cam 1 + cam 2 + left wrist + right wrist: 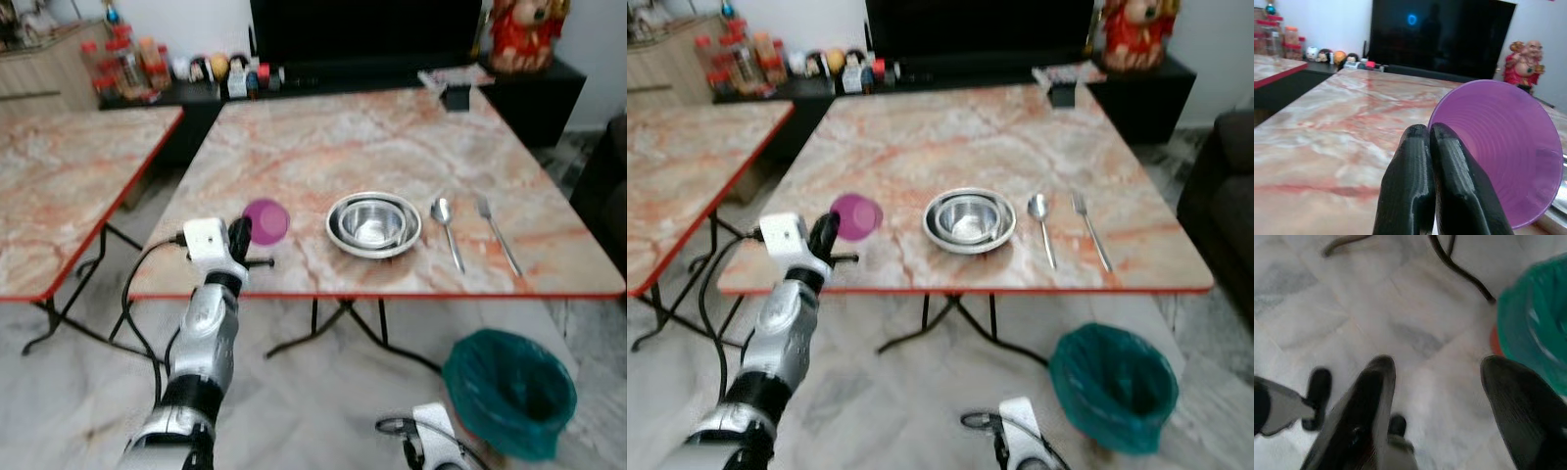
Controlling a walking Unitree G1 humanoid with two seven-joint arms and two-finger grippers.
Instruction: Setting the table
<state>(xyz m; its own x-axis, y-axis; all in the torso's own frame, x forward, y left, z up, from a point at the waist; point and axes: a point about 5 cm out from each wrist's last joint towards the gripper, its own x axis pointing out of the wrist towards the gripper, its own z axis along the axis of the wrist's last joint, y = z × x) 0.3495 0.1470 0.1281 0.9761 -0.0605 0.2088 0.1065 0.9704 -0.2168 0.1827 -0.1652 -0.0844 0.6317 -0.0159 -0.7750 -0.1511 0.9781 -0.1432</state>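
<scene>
The left gripper (1430, 147), jaws closed on the purple cup (265, 220), holds it over the tabletop (323, 147) left of the bowl (373, 224), likely to complete the place setting, while the right gripper (1437, 382) hangs idle, jaws apart.

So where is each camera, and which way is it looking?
Left eye view: on the head, looking forward and down at the marble table, bowl, spoon and fork; the left arm reaches up with the purple cup.
Right eye view: beside it, the same scene.
Left wrist view: on the left wrist, looking along the left gripper, jaws shut, across the table past the cup.
Right wrist view: on the right wrist, looking down past the right gripper, jaws open, at the floor and green bin.
Both eyes share the bin too.
</scene>
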